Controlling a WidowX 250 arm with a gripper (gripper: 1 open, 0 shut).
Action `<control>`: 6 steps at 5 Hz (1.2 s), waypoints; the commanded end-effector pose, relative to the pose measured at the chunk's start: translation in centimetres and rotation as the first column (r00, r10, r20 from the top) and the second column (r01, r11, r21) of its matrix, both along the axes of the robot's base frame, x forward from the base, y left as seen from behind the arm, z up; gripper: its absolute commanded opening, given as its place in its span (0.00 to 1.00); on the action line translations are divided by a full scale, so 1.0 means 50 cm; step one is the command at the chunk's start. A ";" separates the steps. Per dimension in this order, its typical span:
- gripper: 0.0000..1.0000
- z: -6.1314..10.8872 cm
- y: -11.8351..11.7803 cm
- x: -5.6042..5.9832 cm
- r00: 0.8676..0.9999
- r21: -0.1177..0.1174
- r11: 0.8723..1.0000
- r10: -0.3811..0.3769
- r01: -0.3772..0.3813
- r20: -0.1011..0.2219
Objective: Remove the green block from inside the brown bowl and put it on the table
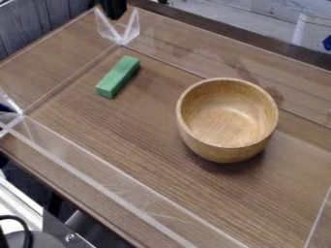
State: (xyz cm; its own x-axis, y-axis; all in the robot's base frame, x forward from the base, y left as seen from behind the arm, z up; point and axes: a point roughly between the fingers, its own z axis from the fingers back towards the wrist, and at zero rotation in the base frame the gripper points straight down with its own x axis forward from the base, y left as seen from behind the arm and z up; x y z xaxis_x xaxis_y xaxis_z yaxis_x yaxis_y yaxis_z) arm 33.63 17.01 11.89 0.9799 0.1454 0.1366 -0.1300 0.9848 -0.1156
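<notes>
Green tells you most of what you need: the green block (118,77) lies flat on the table (116,145), well apart from the brown bowl (227,118), out at about ten o'clock from it. The bowl sits upright and you can see right down to its bottom, which holds nothing.

So, judging by how things lie, the removal is done and the placing is done too. The block rests on the wood grain on its long side, angled slightly, touching neither the bowl nor the clear plastic wall (77,160) along the near edge.

Look to twelve o'clock from the block and you find only a sliver of the gripper (115,8) at the top edge of the frame, clear of the block and above the far corner of the plastic walls. Its jaws are pressed together on nothing; you can see no block between them, since the block is down on the table.

What is left for you looks like little more than parking the arm.
</notes>
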 end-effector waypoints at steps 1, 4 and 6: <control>0.00 0.031 0.021 0.014 0.998 0.044 0.999 0.005 -0.007 0.062; 0.00 -0.005 0.034 0.028 0.999 0.055 0.998 0.002 -0.005 0.054; 0.00 -0.027 0.040 0.037 0.999 0.057 0.998 -0.002 0.000 0.046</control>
